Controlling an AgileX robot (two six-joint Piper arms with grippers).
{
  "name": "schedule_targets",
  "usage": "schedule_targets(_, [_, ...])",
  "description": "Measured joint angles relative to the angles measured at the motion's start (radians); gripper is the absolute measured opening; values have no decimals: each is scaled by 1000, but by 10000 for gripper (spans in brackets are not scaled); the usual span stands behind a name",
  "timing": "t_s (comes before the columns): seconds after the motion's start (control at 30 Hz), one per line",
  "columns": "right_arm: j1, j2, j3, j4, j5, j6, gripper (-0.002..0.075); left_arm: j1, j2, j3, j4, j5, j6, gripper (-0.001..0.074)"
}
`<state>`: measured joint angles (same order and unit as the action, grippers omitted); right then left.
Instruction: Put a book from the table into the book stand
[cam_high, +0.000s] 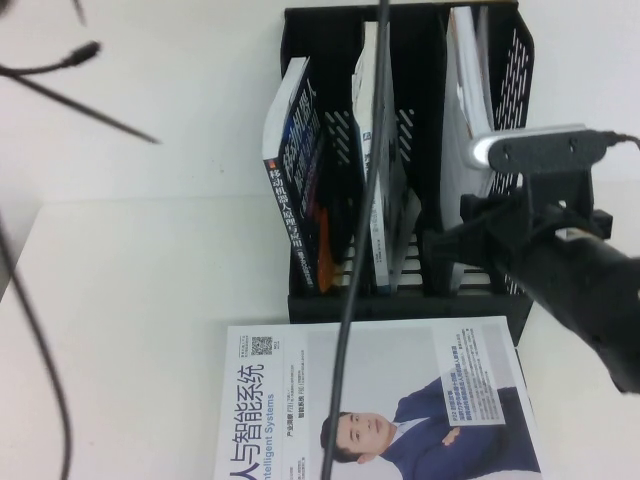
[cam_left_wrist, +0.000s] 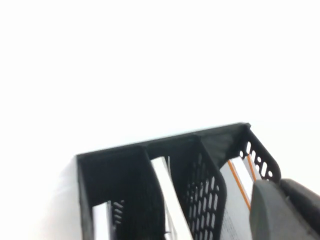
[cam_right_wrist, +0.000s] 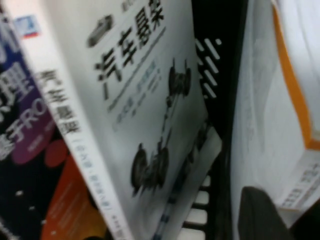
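Observation:
The black book stand (cam_high: 310, 40) stands at the back of the white table (cam_high: 130, 300). The book (cam_high: 465, 100), white with an orange border, stands upright in the stand's right-hand slot. My right gripper (cam_high: 450, 245) is at the front edge of that slot. In the right wrist view the book (cam_right_wrist: 265, 125) has its front edge between the jaws of the right gripper (cam_right_wrist: 280, 220), with one dark finger (cam_right_wrist: 260, 215) flat against its cover. In the left wrist view the left gripper (cam_left_wrist: 285, 195) hangs shut high above the stand (cam_left_wrist: 130, 150). It holds nothing.
A dark-spined book (cam_high: 300, 190) leans in the left slot and a white car book (cam_right_wrist: 145, 100) in the middle slot. A white book showing a man in a blue suit (cam_high: 380, 400) lies flat in front of the stand. A dark cable (cam_high: 345, 330) hangs across the middle.

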<state>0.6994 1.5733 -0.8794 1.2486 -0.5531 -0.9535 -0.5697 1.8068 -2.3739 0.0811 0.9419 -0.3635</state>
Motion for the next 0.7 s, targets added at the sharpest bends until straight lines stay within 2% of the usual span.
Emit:
schedule_targets(0.17, [-16,40,-71,149,-3,-207,134,0,-74,-2,40,59,0,3])
schedule_targets(0.33, [-16,47,-84,163,14,-240,136,0,-123,-8,88,90,0,1])
schedule_targets(0.43, [-16,48,-87,182,28,-243,214,0,-129,-8,106,115,0,1])
schedule_targets(0.57, [-16,43,-92,235,15,-309,382,0,-129,-8,115,138,0,1])
schedule_targets(0.7, [-16,-22,-103,357,-45,-462,441,0,-129,-8,156,139,-15,1])
